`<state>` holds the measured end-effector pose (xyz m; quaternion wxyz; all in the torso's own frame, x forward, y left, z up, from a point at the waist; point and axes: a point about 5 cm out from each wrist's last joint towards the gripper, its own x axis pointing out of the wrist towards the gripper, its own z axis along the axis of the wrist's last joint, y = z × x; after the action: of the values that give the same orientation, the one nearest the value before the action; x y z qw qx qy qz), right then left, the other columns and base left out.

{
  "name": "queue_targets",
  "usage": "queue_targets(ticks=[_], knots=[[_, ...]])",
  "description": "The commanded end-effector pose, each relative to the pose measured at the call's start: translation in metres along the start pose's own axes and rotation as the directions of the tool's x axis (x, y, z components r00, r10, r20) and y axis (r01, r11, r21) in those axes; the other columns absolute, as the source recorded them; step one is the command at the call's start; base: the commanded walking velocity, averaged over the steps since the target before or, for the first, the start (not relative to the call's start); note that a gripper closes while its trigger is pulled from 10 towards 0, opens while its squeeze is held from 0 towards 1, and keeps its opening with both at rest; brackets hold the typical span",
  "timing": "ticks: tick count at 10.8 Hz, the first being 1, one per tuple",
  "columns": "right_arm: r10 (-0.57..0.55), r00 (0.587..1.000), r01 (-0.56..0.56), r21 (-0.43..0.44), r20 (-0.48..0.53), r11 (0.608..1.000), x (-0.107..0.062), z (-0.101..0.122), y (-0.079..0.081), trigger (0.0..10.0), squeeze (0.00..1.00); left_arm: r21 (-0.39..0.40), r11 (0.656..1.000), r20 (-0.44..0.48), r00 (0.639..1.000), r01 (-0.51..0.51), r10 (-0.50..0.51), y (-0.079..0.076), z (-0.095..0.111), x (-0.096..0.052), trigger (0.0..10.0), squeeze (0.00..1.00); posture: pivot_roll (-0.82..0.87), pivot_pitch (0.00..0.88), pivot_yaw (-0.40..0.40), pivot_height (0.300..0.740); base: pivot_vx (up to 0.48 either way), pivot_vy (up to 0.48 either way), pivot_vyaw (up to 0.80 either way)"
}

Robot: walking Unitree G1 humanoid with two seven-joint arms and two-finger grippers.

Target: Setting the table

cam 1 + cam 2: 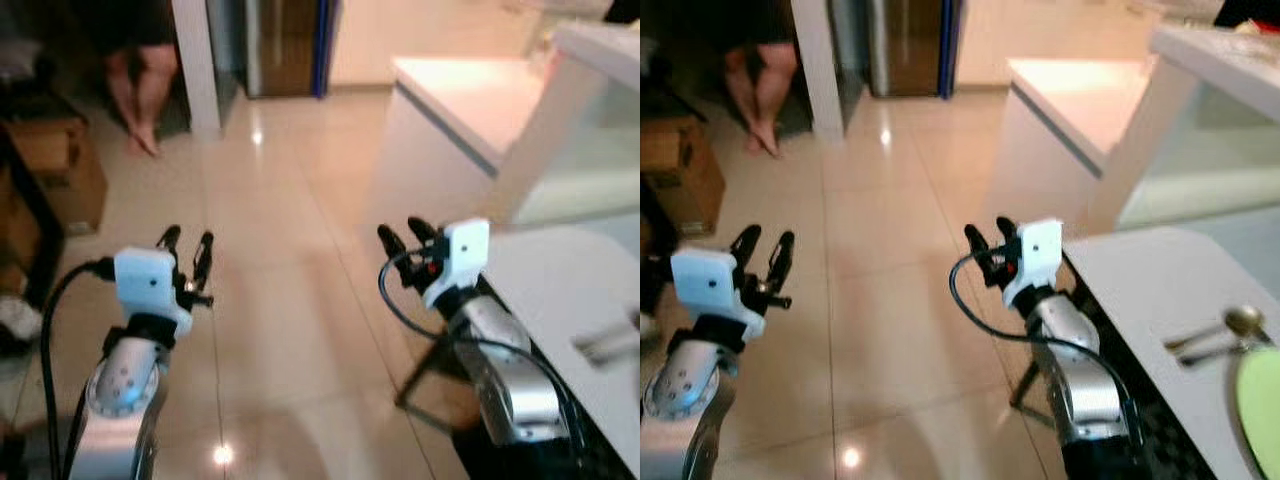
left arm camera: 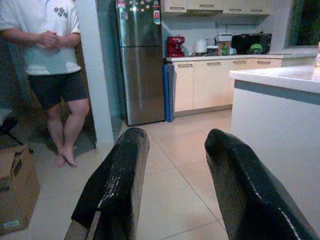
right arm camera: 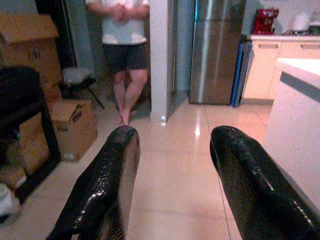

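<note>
Left gripper [image 1: 188,243]: open, empty | right gripper [image 1: 986,239]: open, empty | spoon [image 1: 1228,325] on table [image 1: 1140,280] beside green plate [image 1: 1262,405]

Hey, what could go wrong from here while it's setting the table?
1. The right gripper is at table height, open and empty, near the corner of the table; a swing to the right might clip the edge.
2. The spoon and green plate lie near the table's near edge, so a bump might knock them off.
3. A person stands by the fridge; walking forward, with the left gripper out front, may crowd them.
</note>
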<state>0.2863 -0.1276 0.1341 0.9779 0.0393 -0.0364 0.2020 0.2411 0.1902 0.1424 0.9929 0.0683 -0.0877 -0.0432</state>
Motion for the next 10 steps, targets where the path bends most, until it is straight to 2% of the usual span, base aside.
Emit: queue_targets(ticks=[1, 2, 4, 5, 6, 9, 10], knots=[[-0.049, 0.999, 0.049, 0.011, -0.009, 0.999, -0.007, -0.001, -0.008, 10.0, 0.0, -0.004, 1.0, 0.006, 1.0, 0.014, -0.014, -0.002, 0.002, 0.001, 10.0, 0.0, 0.09, 0.0, -0.04, 0.74, 0.48, 0.0, 0.0], [-0.083, 0.997, 0.083, 0.036, -0.005, 0.996, -0.008, -0.002, -0.009, 10.0, 0.0, 0.003, 1.0, 0.016, 1.0, 0.02, -0.02, 0.002, 0.005, 0.005, 10.0, 0.0, 0.1, 0.0, -0.033, 0.74, 0.48, 0.0, 0.0], [-0.165, 0.985, 0.164, -0.026, -0.058, 0.986, -0.011, -0.011, -0.011, 10.0, 0.0, 0.017, 0.999, 0.029, 0.999, 0.031, -0.031, -0.001, 0.01, 0.006, 10.0, 0.0, 0.13, 0.0, -0.051, 0.74, 0.48, 0.0, 0.0], [-0.154, 0.987, 0.152, -0.046, -0.044, 0.987, -0.012, -0.011, -0.009, 10.0, 0.0, 0.014, 1.0, 0.027, 0.999, 0.021, -0.021, -0.001, 0.009, 0.005, 10.0, 0.0, 0.12, 0.0, -0.044, 0.74, 0.48, 0.0, 0.0], [-0.148, 0.989, 0.147, -0.041, -0.025, 0.988, -0.012, -0.004, -0.01, 10.0, 0.0, 0.012, 1.0, 0.032, 0.999, 0.029, -0.029, -0.002, 0.01, 0.008, 10.0, 0.0, 0.11, 0.0, -0.053, 0.74, 0.48, 0.0, 0.0], [-0.119, 0.992, 0.12, 0.001, -0.04, 0.993, -0.014, -0.008, -0.01, 10.0, 0.0, 0.015, 0.999, 0.03, 0.999, 0.045, -0.045, -0.009, 0.013, 0.004, 10.0, 0.0, 0.14, 0.0, -0.069, 0.74, 0.48, 0.0, 0.0], [-0.096, 0.995, 0.096, -0.002, -0.035, 0.995, -0.01, -0.007, -0.002, 10.0, 0.0, 0.008, 1.0, 0.023, 1.0, 0.008, -0.009, 0.001, 0.009, 0.006, 10.0, 0.0, 0.13, 0.0, -0.05, 0.74, 0.48, 0.0, 0.0]])
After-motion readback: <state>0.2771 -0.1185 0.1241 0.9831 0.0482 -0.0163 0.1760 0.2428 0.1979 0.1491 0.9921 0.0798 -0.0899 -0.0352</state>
